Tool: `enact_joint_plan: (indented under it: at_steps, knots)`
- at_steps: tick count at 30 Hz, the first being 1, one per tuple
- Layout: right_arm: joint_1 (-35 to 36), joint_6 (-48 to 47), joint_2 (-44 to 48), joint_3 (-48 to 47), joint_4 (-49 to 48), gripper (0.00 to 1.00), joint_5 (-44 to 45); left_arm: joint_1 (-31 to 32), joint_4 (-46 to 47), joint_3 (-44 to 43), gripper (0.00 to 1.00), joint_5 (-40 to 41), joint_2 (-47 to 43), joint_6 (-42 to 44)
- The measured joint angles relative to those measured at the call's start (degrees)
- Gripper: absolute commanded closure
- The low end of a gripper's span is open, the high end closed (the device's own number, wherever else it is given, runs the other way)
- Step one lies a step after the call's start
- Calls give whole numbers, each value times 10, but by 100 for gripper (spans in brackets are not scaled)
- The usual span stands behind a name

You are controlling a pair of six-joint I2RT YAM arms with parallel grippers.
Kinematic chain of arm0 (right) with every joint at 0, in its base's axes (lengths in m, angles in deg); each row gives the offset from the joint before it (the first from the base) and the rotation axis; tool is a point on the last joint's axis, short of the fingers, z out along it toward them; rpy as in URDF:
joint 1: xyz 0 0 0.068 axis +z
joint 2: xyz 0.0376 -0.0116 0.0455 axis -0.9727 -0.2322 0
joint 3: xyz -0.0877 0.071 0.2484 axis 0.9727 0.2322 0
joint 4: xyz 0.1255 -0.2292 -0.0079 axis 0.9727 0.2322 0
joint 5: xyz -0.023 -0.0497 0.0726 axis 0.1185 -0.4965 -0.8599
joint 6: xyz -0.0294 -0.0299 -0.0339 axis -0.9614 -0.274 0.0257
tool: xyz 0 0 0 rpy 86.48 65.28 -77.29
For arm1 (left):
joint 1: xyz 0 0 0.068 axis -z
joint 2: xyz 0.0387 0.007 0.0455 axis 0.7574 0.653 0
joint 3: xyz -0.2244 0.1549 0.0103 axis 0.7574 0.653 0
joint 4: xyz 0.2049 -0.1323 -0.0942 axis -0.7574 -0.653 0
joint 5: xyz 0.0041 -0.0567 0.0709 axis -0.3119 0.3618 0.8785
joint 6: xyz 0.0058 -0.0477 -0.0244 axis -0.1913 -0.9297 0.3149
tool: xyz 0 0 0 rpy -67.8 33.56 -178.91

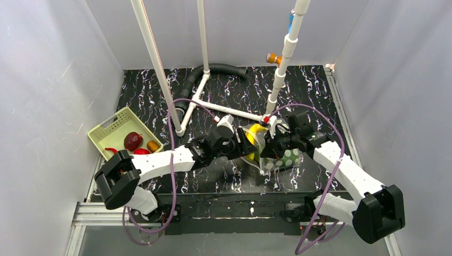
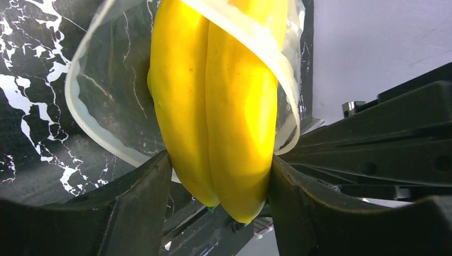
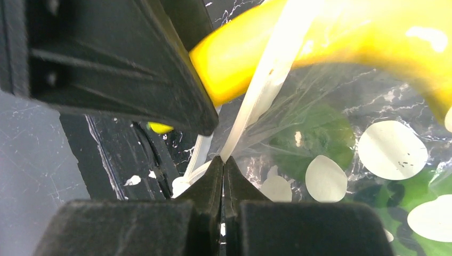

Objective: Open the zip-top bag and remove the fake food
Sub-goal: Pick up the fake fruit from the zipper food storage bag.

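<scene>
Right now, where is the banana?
In the overhead view the banana is mid-table, poking out of the bag, clamped in the left tool; the right tool pinches the bag's rim beside it.

Left arm (image 1: 160, 162) and right arm (image 1: 346, 170) reach inward, wrists nearly meeting — left fingers (image 2: 144, 197) clamp the banana (image 2: 224, 106), right fingers (image 3: 205, 194) pinch shut on the bag (image 3: 394, 149) rim.

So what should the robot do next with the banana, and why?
Probably draw the banana out: the left gripper has its jaws on it, it pokes out of the zip-top bag, and the right gripper pinches the bag's rim.
</scene>
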Motion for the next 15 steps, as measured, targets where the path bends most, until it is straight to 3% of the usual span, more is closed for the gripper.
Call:
enact_joint_plan:
  at_steps: [15]
  knots:
    - [0,-47,-5,0,30,99,26,-38,1,59,100,-131,-54,30]
